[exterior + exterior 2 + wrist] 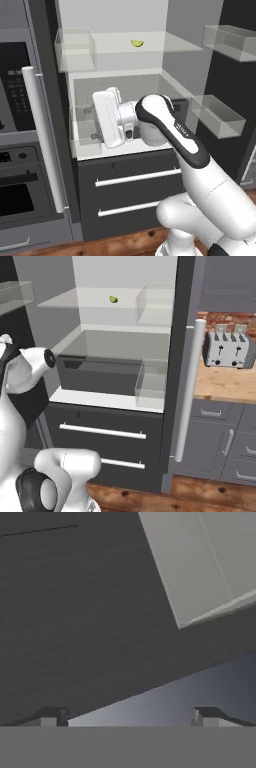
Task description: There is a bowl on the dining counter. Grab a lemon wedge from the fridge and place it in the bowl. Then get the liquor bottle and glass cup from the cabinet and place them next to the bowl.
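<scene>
The fridge point(120, 15) stands open, its white interior facing me. A small green lemon wedge point(137, 43) point(113, 299) lies on the upper clear shelf, towards the back. My white hand point(107, 117) is outside the fridge, in front of its open left door, well below the wedge and a little to its left. In the hand view my gripper point(130, 718) is open, its two fingertips point(50, 717) set wide apart with nothing between them, close to a dark surface and a pale panel. The bowl, liquor bottle and glass cup are out of view.
A dark drawer point(100, 376) and a clear bin point(152, 383) sit at the hand's level. Clear door bins point(220, 115) jut out on the right. A long white door handle point(42, 140) stands left, beside the oven column point(15, 190). A toaster point(227, 349) rests on the side counter.
</scene>
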Controlling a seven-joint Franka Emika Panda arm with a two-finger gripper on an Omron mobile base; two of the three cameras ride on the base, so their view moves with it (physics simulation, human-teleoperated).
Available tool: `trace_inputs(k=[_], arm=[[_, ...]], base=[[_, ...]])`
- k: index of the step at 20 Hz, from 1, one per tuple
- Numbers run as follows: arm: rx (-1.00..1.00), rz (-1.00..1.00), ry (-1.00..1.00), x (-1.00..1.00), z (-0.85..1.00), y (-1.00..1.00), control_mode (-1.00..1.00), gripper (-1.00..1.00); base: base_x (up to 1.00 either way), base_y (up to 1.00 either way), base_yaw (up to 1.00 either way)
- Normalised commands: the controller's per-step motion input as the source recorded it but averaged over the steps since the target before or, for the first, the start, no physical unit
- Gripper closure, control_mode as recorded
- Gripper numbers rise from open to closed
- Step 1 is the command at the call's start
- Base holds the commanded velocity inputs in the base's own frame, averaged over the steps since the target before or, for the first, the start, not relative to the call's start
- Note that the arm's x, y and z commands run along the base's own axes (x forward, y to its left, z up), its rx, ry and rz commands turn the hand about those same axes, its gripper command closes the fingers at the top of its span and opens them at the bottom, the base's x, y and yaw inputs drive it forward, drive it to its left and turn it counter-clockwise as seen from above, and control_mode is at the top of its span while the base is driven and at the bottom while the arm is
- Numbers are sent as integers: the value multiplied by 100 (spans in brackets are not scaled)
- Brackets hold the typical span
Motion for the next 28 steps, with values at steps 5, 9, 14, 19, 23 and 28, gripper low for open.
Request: trace_inputs(k=[5,9,14,19,23,28], arm=[[-17,-16,-24,-51,44,-62,-100,-100],[-33,-17,-32,-37,52,-49,-100,-100],[-43,-15,-40,-48,41,-49,-100,-100],[-44,-7,-39,-41,21,-69,-100,-100],[-44,-1,-34,-32,13,-81,-100,-100],[-41,0,-30,-38,3,-89,-100,-100]], base=[[0,0,0],[0,0,0],[0,0,0],[0,0,0],[0,0,0],[0,0,0]])
